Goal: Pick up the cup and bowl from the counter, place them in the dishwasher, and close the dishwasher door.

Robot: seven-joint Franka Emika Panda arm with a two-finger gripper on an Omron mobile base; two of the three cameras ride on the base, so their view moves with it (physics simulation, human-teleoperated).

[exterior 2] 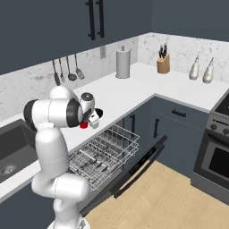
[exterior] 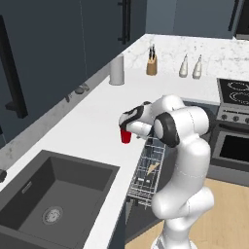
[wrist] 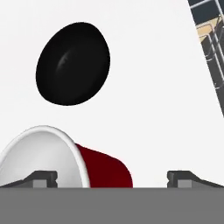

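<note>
My arm's shell is smooth, glossy white plastic with dark matt joints. The cup (exterior: pixel 126 136) at my tool (wrist: pixel 112 179) looks like red plastic with a white, satin inside. The bowl (wrist: pixel 72 64) is glossy black. The counter (exterior: pixel 92 121) is smooth, white and faintly marbled. The dishwasher rack (exterior 2: pixel 105 154) is grey metal wire. The floor (exterior 2: pixel 165 197) is pale wood planks, and the knife block (exterior: pixel 152 66) is wood.

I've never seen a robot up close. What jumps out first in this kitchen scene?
The big white robot arm bends over the white counter, its claw right at a small red cup near the counter's edge. Below it the dishwasher door hangs open with the grey wire rack pulled out. From the hand's camera, a black bowl sits on the counter just beyond the cup.
</note>
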